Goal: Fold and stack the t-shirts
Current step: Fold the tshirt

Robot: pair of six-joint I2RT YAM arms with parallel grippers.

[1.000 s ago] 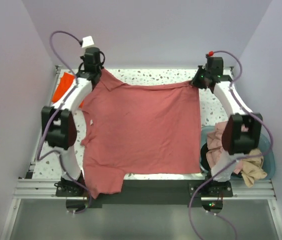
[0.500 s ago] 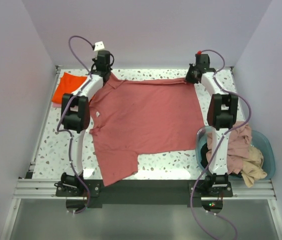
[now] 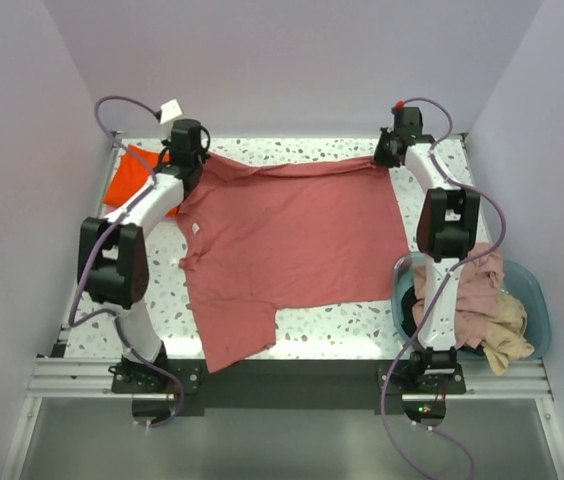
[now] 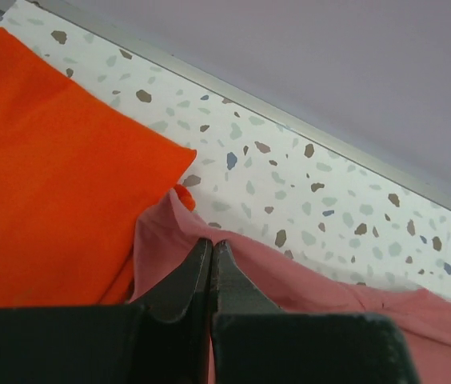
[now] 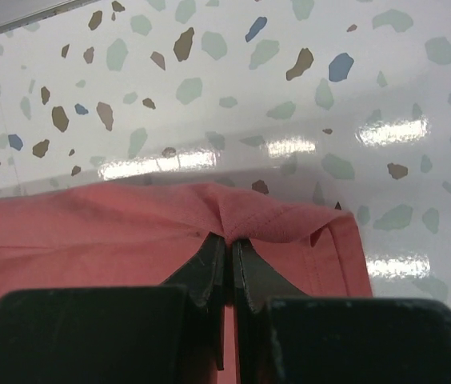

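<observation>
A dusty salmon-pink t-shirt [image 3: 292,240] lies spread across the table, one sleeve hanging toward the near edge. My left gripper [image 3: 194,160] is shut on its far left corner [image 4: 179,228], pinching the cloth at the fingertips. My right gripper [image 3: 386,157] is shut on its far right corner [image 5: 245,218], a fold of hem bunched between the fingers. A folded bright orange t-shirt [image 3: 134,176] lies flat at the far left, next to the left gripper; it also shows in the left wrist view [image 4: 41,176]. Pink and beige t-shirts [image 3: 482,305] are heaped in the basin.
A teal basin [image 3: 534,290] sits at the near right beside the right arm's base. The back wall and a metal rail run just beyond both grippers. Side walls close in the table left and right.
My left gripper has moved down with the shirt corner. The shirt's far edge is held about as wide as before. The right gripper has moved down and toward the back wall.
</observation>
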